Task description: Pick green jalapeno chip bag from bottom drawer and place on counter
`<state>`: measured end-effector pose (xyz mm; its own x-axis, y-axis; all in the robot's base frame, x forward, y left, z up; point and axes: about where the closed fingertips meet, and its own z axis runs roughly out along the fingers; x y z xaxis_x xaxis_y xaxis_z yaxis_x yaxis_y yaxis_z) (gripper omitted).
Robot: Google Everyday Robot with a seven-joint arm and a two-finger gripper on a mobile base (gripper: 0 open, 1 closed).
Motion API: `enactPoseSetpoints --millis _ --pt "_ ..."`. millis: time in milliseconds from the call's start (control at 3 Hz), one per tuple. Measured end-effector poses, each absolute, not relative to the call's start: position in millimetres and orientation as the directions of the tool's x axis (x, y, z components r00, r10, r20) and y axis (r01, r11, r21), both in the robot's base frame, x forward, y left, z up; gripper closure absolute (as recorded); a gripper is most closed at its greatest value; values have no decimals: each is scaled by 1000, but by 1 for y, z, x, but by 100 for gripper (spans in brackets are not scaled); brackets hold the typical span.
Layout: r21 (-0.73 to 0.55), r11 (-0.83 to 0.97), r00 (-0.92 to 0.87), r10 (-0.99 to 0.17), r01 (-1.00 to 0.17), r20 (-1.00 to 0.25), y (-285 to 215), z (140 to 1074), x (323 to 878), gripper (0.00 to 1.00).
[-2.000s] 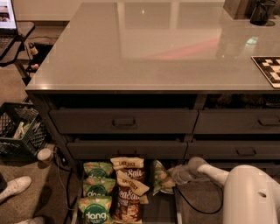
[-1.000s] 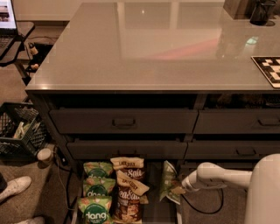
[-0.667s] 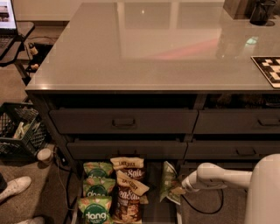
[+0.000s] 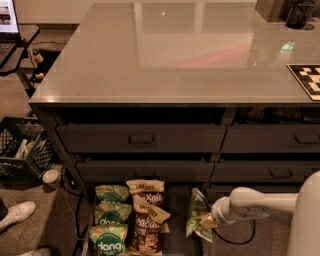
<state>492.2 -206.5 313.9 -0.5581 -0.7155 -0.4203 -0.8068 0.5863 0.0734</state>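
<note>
The green jalapeno chip bag (image 4: 196, 214) is pale green and crinkly. It hangs upright at the right side of the open bottom drawer (image 4: 176, 240), lifted off the drawer floor. My gripper (image 4: 209, 221) reaches in from the right on a white arm and is shut on the bag's right edge. The counter (image 4: 180, 50) is the wide glossy grey top above the dark drawers.
Green "dang" bags (image 4: 109, 241) and brown "Sea Salt" bags (image 4: 146, 217) lie in the drawer's left half. A black crate (image 4: 22, 147), a cup (image 4: 51, 177) and a white shoe (image 4: 17, 214) are on the floor at left. A checkered board (image 4: 307, 79) and a dark cup (image 4: 299, 12) sit on the counter's right.
My gripper has pulled back to the right and lifted the pale green bag off the drawer floor. In the last second it has moved.
</note>
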Motion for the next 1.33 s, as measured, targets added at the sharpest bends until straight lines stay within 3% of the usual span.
enactPoseSetpoints --millis 667,1333 --pt "115 644 -632 -673 -756 -384 -182 399 397 100" --pt "113 639 -630 -684 -761 -368 -173 405 393 100"
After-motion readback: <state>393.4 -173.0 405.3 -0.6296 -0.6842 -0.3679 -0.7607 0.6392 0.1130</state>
